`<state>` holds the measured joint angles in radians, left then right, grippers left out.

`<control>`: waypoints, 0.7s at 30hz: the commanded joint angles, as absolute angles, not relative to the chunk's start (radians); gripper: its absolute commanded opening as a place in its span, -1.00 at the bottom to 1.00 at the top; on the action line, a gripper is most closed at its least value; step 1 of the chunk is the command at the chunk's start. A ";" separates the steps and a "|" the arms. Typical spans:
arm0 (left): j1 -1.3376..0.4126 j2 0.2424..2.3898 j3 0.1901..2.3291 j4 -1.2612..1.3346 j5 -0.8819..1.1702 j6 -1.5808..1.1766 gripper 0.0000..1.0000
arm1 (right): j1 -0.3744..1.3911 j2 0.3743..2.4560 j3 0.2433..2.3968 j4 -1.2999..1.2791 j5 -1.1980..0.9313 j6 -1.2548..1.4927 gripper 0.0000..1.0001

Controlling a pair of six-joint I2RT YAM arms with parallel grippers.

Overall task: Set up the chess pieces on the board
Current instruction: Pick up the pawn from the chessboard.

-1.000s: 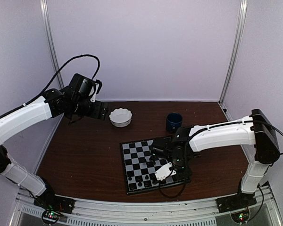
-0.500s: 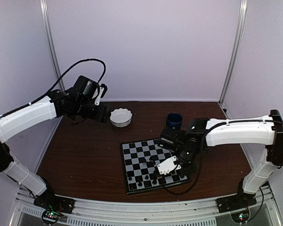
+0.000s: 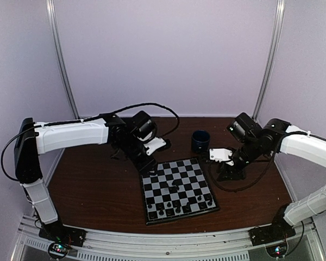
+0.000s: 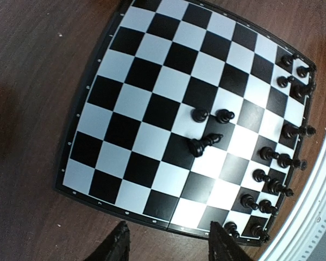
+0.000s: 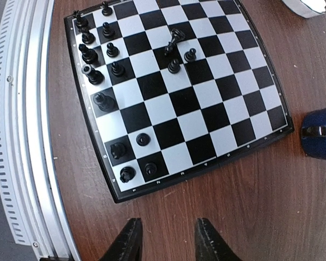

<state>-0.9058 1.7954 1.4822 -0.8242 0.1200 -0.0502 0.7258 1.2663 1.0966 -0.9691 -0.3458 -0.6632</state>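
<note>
A: Left end effector (image 4: 171,247): fingers partway apart, nothing between them. It hangs over bare desk (image 4: 38,228), just beside the board (image 4: 152,70) on the side facing the desk's left edge.

B: Right end effector (image 5: 167,242)?

A: Narrower gap, also empty. It is above the desk on the board's other side, toward the right edge. The mug (image 5: 320,133) is near it, further toward the far edge.

B: The chess pieces (image 5: 103,101)?

A: All on the board, which lies toward the desk's near edge, roughly midway along it. Most stand in two ranks on the board's near side. Three sit mid-board: two upright, just beside each other, and a leaning piece (image 4: 204,144) tipped over its square next to them.

B: Handling?

A: Judged tiny, light, rigid and smooth-sided, so likely to skid or topple at a nudge. I'd come straight down and close across the narrow stem below the head, with the fingers only slightly wider than the piece. The leaner wants a grip across its body, clear of its two neighbours, since a brush could fell them.

B: The ranks?

A: Tightly spaced, with little room for fingers.
</note>
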 commanded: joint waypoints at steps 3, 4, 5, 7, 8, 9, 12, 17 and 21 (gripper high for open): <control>-0.884 1.781 1.445 -0.803 0.229 0.052 -0.03 | 0.713 1.312 1.079 -0.823 -0.482 -0.641 -0.31; -0.878 1.777 1.445 -0.802 0.235 0.043 -0.03 | 0.715 1.335 1.083 -0.801 -0.490 -0.643 -0.30; -0.870 1.769 1.442 -0.799 0.246 0.033 -0.03 | 0.715 1.362 1.093 -0.780 -0.492 -0.637 -0.29; -0.846 1.746 1.438 -0.780 0.280 0.007 -0.03 | 0.721 1.447 1.147 -0.775 -0.495 -0.632 -0.30; -0.830 1.733 1.436 -0.768 0.292 -0.012 -0.02 | 0.726 1.492 1.184 -0.784 -0.499 -0.627 -0.30; -0.811 1.718 1.434 -0.754 0.292 -0.043 -0.02 | 0.732 1.535 1.217 -0.789 -0.499 -0.621 -0.30; -0.742 1.670 1.421 -0.703 0.278 -0.125 0.03 | 0.753 1.636 1.283 -0.756 -0.477 -0.595 -0.30; -0.684 1.599 1.365 -0.626 0.124 -0.169 0.10 | 0.811 1.792 1.388 -0.771 -0.442 -0.592 -0.26; -0.627 1.593 1.339 -0.653 -0.016 -0.191 0.12 | 0.854 1.892 1.449 -0.789 -0.394 -0.588 -0.27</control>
<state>-0.6685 1.5986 1.3701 -0.6777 0.1184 -0.1448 0.8165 1.8267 1.3930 -0.7727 -0.4473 -0.6014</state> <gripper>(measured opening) 0.559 0.367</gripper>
